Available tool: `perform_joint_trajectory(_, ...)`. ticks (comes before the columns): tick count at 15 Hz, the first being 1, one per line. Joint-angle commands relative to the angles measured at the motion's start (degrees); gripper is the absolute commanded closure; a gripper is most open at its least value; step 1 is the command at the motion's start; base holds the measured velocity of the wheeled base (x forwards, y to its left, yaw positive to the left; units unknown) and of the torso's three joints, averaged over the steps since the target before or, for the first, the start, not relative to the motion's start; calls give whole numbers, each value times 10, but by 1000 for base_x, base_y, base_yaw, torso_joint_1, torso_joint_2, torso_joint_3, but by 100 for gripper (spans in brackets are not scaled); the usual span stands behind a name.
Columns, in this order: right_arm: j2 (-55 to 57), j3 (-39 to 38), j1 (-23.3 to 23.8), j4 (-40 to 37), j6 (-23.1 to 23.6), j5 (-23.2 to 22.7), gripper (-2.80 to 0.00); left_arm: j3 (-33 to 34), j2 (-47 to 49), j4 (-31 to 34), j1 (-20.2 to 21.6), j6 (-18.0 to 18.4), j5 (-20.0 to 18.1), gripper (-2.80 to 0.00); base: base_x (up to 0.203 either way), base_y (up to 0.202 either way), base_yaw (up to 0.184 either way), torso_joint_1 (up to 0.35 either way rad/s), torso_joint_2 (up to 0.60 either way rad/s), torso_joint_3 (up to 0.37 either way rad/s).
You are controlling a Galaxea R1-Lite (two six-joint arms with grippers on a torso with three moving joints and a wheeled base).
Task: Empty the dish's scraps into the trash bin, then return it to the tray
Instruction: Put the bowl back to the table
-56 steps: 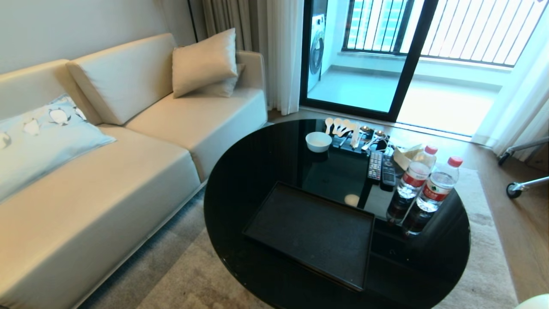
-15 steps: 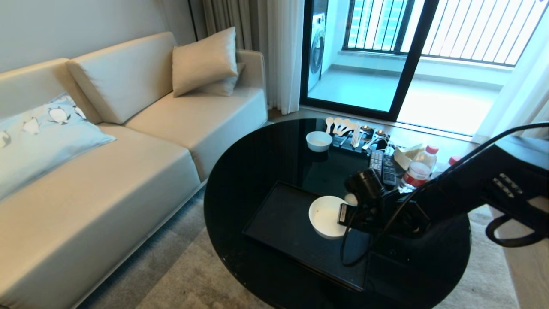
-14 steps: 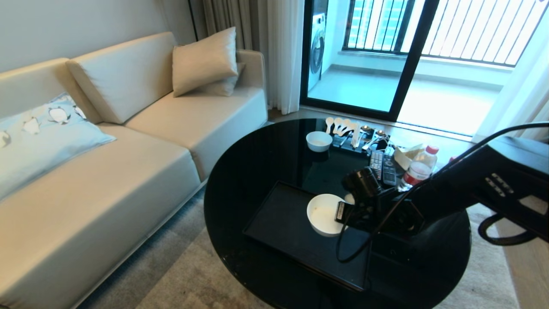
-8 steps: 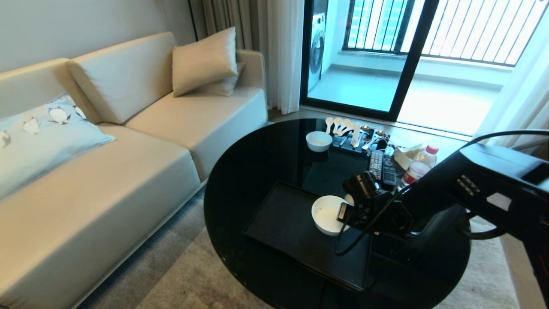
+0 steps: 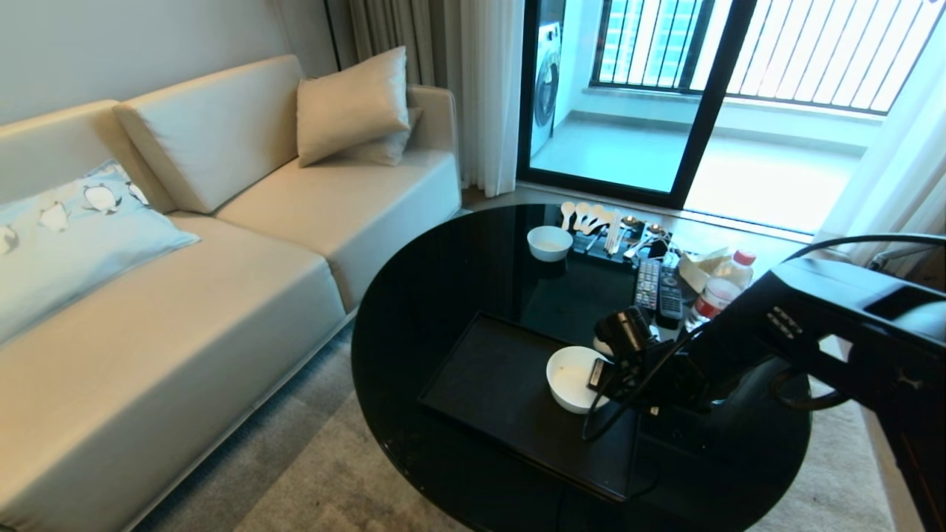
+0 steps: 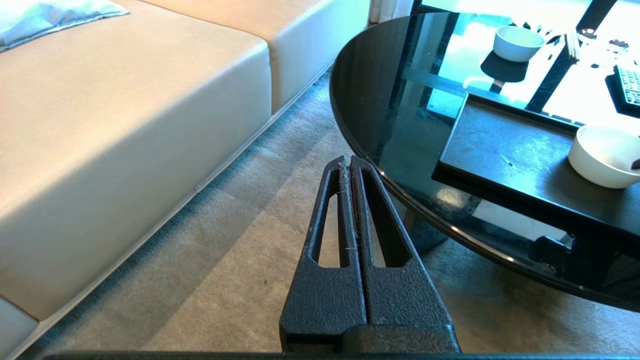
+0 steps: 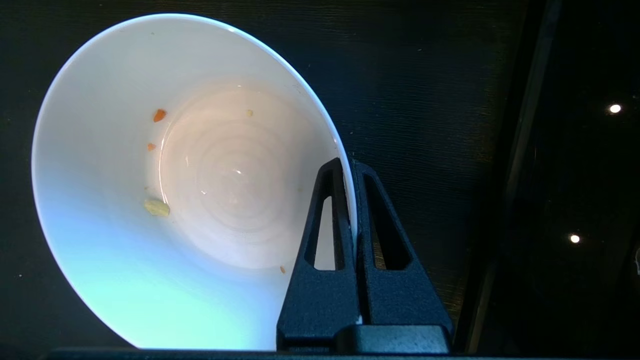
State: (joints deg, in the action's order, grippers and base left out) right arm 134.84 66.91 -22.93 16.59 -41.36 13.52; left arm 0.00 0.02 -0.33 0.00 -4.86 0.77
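Observation:
The dish (image 5: pixel 570 377), a small white bowl, is low over the right part of the black tray (image 5: pixel 495 377); I cannot tell whether it touches it. My right gripper (image 5: pixel 597 375) is shut on its right rim, with one finger inside and one outside (image 7: pixel 348 162). The dish (image 7: pixel 200 175) holds only tiny scraps: orange bits (image 7: pixel 159 115) and a pale piece (image 7: pixel 156 207). The trash bin is out of view. My left gripper (image 6: pixel 346 160) is shut and empty, parked over the carpet beside the table, and from there the dish (image 6: pixel 600 155) shows on the tray (image 6: pixel 500 145).
The tray lies on a round black glass table (image 5: pixel 443 295). At its far side stand a second white bowl (image 5: pixel 549 243), a cutlery stand with spoons (image 5: pixel 606 229), remotes (image 5: pixel 656 288) and a water bottle (image 5: pixel 720 292). A cream sofa (image 5: pixel 185 295) runs along the left.
The tray was bare at first. The right arm then came in with the dish and has shifted it slightly right and lower over the tray in the last second.

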Motion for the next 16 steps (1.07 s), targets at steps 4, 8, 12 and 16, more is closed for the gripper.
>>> perform_joint_trajectory(4, -2, -2, 3, -2, -3, 1, 0, 0, 0, 0, 0, -1, 0, 0, 0, 0, 0, 0, 0, 0)
perform_joint_trajectory(8, -14, -6, 2, -4, -2, 1, -280, 0, 0, 0, 0, -1, 0, 0, 0, 0, 0, 0, 0, 0)
perform_joint_trajectory(12, -32, -17, 1, 0, 0, 2, -280, 0, 0, 0, 0, -1, 0, 0, 0, 0, 0, 0, 0, 0)
perform_joint_trajectory(16, -79, -34, 2, -1, 1, 3, -280, 0, 0, 0, 0, -1, 0, 0, 0, 0, 0, 0, 0, 0)
